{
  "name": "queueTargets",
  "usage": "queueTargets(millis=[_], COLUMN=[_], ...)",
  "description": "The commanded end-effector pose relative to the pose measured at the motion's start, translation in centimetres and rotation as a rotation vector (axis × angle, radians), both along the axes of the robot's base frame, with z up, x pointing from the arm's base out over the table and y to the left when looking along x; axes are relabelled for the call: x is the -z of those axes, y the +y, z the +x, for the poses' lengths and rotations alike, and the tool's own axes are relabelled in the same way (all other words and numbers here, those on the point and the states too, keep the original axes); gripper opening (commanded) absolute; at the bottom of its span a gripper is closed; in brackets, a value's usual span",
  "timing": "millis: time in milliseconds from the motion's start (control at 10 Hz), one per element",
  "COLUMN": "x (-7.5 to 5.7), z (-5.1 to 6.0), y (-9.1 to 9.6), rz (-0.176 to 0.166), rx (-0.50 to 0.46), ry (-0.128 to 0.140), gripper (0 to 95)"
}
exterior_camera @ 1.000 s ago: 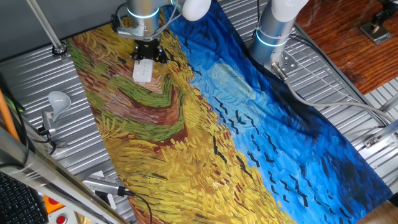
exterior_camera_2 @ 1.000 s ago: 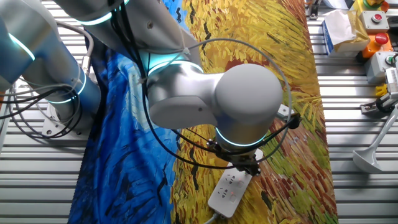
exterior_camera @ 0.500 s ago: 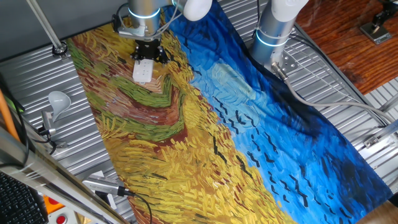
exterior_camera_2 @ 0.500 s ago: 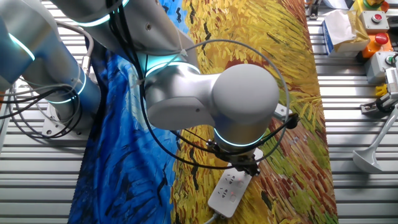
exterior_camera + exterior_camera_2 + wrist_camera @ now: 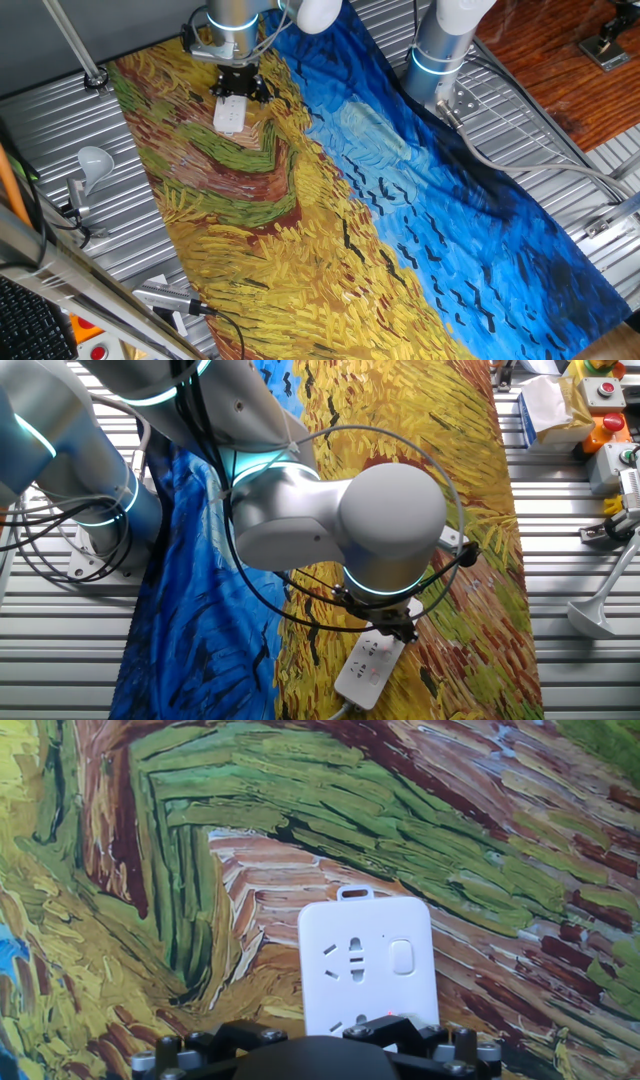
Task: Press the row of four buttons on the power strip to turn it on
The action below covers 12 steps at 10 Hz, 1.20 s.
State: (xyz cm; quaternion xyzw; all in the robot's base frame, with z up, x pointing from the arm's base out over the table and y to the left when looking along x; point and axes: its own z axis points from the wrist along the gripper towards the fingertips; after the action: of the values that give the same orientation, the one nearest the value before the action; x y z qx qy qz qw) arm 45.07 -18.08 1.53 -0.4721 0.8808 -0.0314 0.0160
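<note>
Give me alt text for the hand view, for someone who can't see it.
A white power strip lies on a painted cloth of green, yellow and brown brushstrokes, showing one socket and one pale button. The dark hand crosses the bottom edge, covering the strip's near end.

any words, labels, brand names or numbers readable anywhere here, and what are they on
No text can be read in any view.
The power strip: plain white face, only socket slots and one button, no print to be seen.
The boxes at the table edge with coloured buttons: any labels are too small to read.
</note>
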Motion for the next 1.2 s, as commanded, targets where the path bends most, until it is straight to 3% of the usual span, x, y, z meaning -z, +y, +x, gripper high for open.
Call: queueTargets(millis=[100,700,1100,1200], x=[0.4,1.8,1.9,1.8], z=[0.1,0.3,0.6,0.8], y=[0.0,0.0,0.0,0.0], rz=[-0.001,-0.002,-0.016,-0.016], rx=[0.0,-0.003,-0.004,-0.003], ry=[-0.003,-0.017,-0.019,-0.018], gripper=[95.0,95.0,95.0,76.0])
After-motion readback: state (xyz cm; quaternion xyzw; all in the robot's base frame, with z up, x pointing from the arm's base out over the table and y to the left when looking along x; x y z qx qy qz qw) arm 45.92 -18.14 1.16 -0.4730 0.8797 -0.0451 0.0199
